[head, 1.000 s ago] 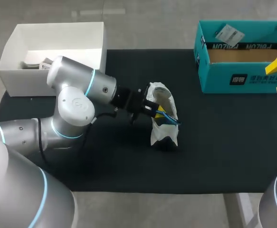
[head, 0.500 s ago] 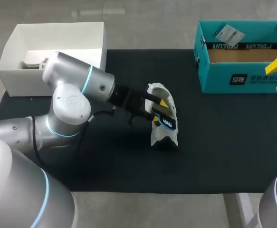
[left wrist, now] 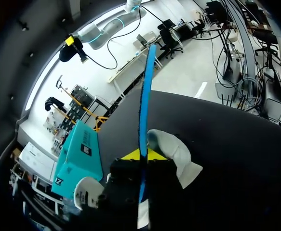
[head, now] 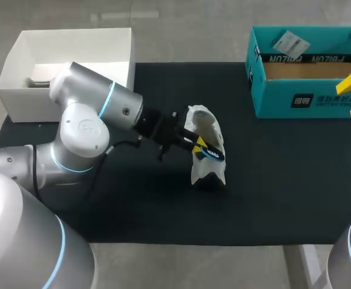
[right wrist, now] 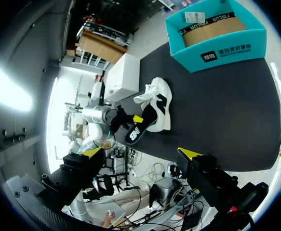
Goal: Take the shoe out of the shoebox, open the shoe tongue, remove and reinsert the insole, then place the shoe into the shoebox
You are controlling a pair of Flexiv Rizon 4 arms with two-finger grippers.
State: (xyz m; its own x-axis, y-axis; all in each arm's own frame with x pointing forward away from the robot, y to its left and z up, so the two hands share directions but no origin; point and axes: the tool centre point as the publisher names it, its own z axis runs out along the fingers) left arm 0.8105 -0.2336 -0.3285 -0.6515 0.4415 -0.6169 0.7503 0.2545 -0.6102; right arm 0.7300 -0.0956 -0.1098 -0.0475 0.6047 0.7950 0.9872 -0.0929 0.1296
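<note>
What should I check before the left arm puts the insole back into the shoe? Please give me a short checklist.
1. Left gripper has its fingers shut on the insole: ok.
2. Insole completely out of the shoe: cannot tell, as its far end overlaps the shoe opening.
3. Shoe rests on the black mat, apart from both boxes: ok.
4. Shoe held steady by the right gripper: not ok; it is open and far from the shoe.
5. Shoebox open on top for later: ok.

gripper (left wrist: 142, 155) clamping blue insole (left wrist: 145, 96), shoe (left wrist: 176, 149) beside
</note>
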